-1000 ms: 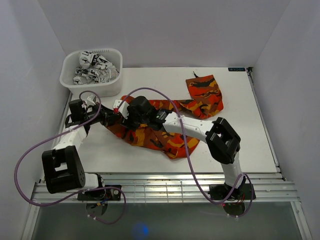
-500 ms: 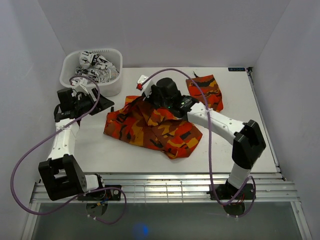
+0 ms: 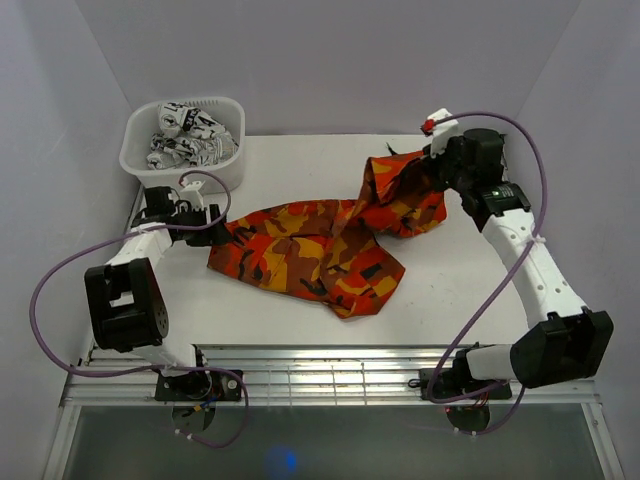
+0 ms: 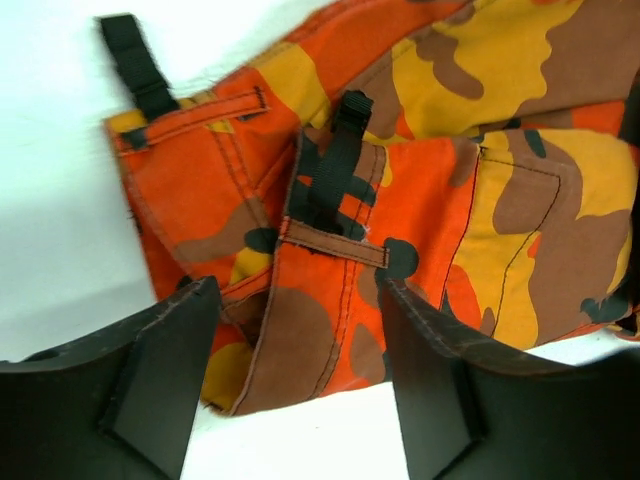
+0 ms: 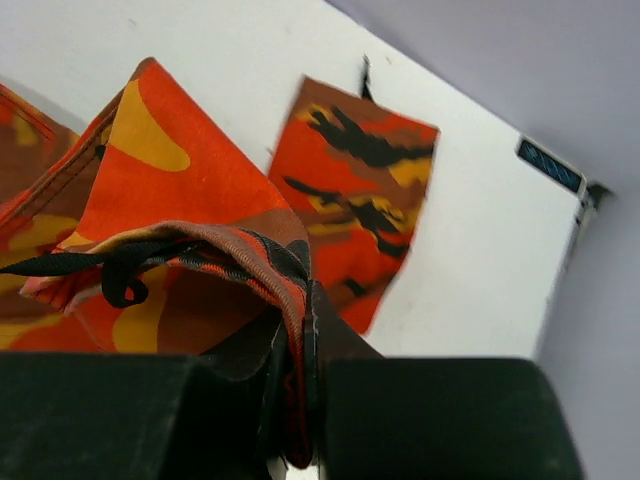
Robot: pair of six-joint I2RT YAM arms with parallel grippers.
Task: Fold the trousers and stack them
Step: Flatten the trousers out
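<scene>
The right claw (image 3: pixel 425 172) is now up by the far right corner of the bench (image 3: pixel 300 170); a moment ago it was over on the left side, close to the other claw, and it was wide open. Now it is pinched shut on an edge of the trousers (image 3: pixel 310 250), with a black strap hanging from that bit; it has carried the edge across, so the cloth stands up like a little tent there and is pulled out longer than before.

The left claw (image 3: pixel 218 232) was shut and has opened wide; it holds nothing; it sits low at the left end of the trousers, near the left edge, with the belt loops just in front of its fingers.

The trousers lie across the middle of the bench, from the left edge toward the far right corner; they are bumpy and partly doubled over. I think the pull is meant to spread them flat; the folding is not done yet; nothing is stacked.
</scene>
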